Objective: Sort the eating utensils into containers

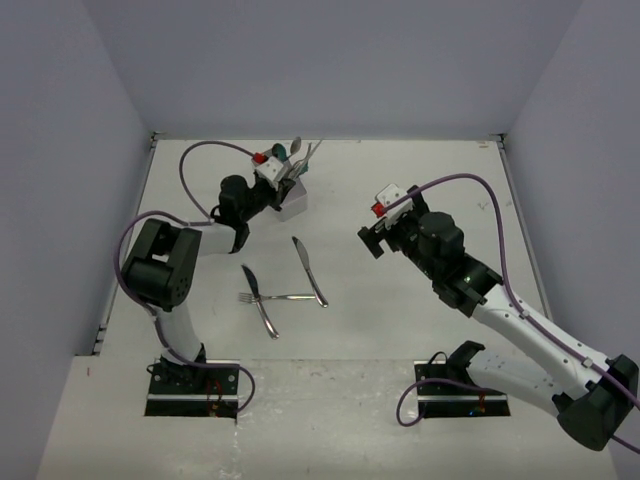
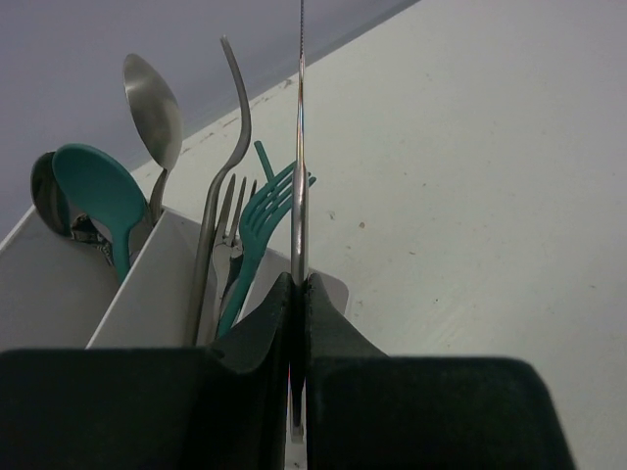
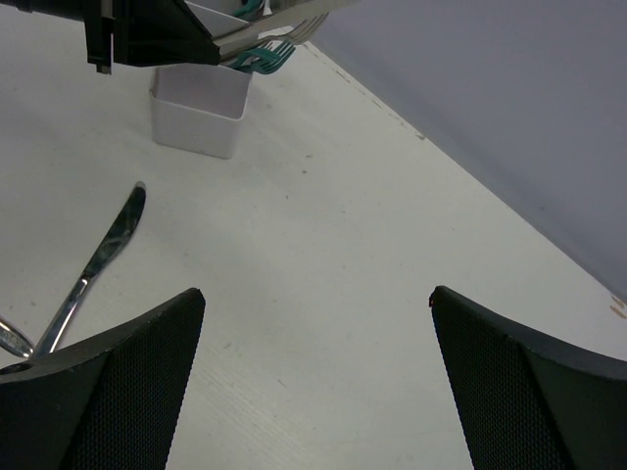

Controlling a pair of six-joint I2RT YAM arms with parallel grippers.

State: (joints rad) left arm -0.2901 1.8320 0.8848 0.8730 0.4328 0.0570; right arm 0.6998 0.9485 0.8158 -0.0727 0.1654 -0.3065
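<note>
**Left gripper** (image 2: 297,294): jaws clenched on a slim silver metal knife (image 2: 299,166), seen edge-on and gripped low on its length. The knife's long axis runs upright, in line with the jaws.

**Position:** the knife hangs at the white plastic three-compartment organiser (image 2: 147,284), over the end compartment. The neighbouring compartment holds a teal plastic fork (image 2: 269,211) and a silver metal fork (image 2: 228,211). A teal plastic spoon (image 2: 93,186) and a silver metal spoon (image 2: 152,103) stand in the one beyond. The jaws hide the knife's lower end, so it cannot be told whether it is inside the rim.

**Judgement:** a straight-down release is due. It depends on the lower end lying inside the end wall, not on it.

**Right gripper** (image 3: 315,372): jaws released, wide apart, grasping nothing, above bare worktop (image 3: 323,225) and apart from the organiser.

**Unsorted:** a loose silver knife (image 1: 311,272), a silver fork (image 1: 282,296) and a third silver piece (image 1: 261,308) that the fork crosses lie between the arms. The loose knife runs roughly near-to-far. The right arm is free and looks better placed for it.

**Clearance:** the organiser stands towards the far wall, with open worktop to its right.
</note>
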